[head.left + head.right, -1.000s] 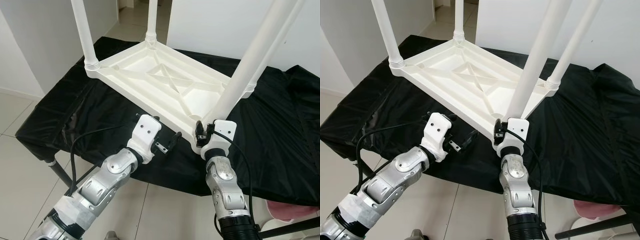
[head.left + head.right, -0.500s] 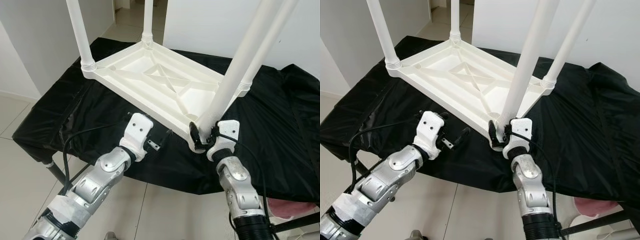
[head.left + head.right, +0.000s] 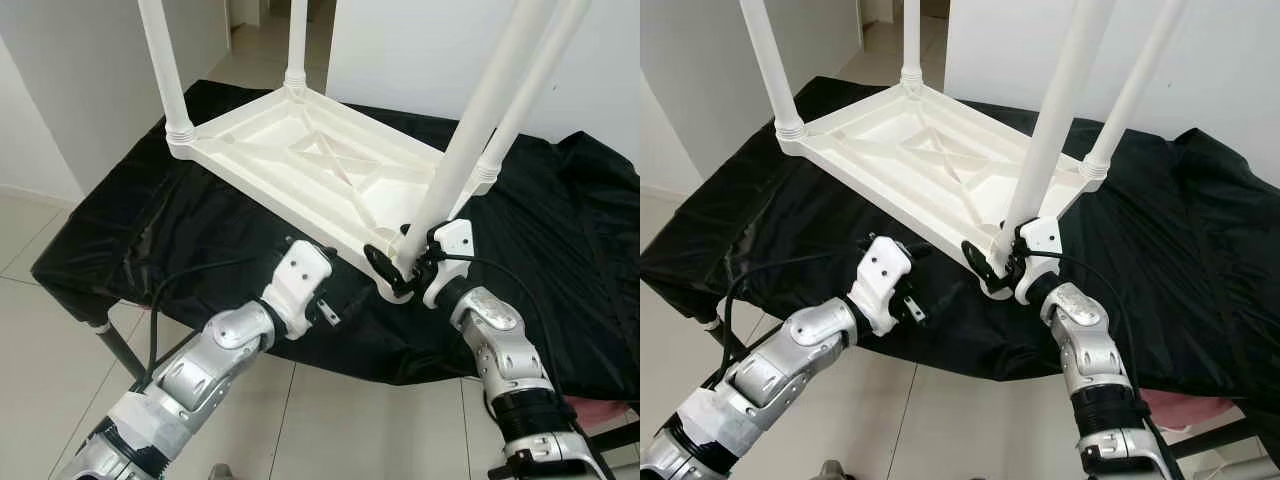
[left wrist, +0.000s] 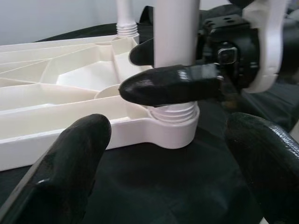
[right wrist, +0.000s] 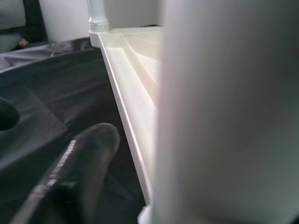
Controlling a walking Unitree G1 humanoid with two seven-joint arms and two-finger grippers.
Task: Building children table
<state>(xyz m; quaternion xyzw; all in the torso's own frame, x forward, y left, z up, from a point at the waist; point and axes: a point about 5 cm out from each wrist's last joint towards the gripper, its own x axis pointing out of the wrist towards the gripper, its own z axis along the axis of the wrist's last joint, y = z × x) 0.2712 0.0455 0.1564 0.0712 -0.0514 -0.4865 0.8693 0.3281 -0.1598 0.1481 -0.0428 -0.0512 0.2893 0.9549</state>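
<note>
One black cloth (image 3: 560,240) draped over a work surface, white children table (image 3: 320,165) upside down on it, four legs up; right gripper (image 3: 400,262) jaws open round the nearest leg (image 3: 470,130) at its base; left gripper (image 3: 335,300) jaws spread, empty, just short of that corner

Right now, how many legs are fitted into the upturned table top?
4: far-left corner leg, far leg, right corner leg, and near leg, which stands between the right gripper's open jaws.
</note>
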